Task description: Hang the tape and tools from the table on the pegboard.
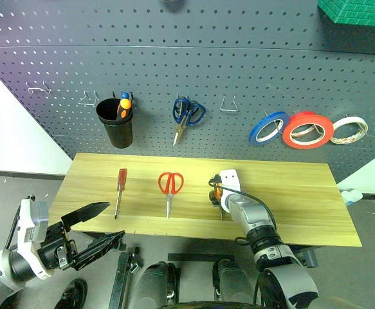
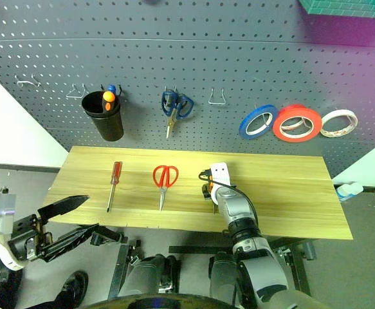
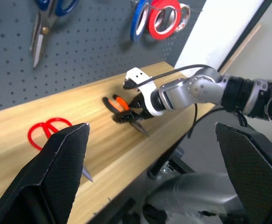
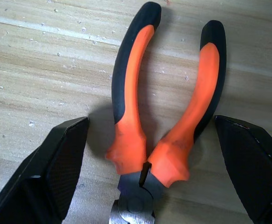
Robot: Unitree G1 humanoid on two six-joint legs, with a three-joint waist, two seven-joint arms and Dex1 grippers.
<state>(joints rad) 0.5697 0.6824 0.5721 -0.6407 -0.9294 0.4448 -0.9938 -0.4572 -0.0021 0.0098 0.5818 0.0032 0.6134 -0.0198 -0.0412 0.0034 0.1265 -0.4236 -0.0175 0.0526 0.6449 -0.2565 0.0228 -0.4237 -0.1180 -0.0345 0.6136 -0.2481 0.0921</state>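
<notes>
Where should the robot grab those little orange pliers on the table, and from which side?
Probably from above, across both handles just behind the pivot. The pliers lie flat on the table, and the open right gripper already has a finger on either side, where the spread handles are narrowest.

Robot arms: silver-grey segmented right forearm (image 1: 255,222) with black ribbed joint rings, a white wrist bracket and a thin black cable looping along it; each claw, left (image 1: 101,226) and right (image 4: 152,158), bears two black, textured, wedge-shaped fingers (image 4: 52,168).
</notes>
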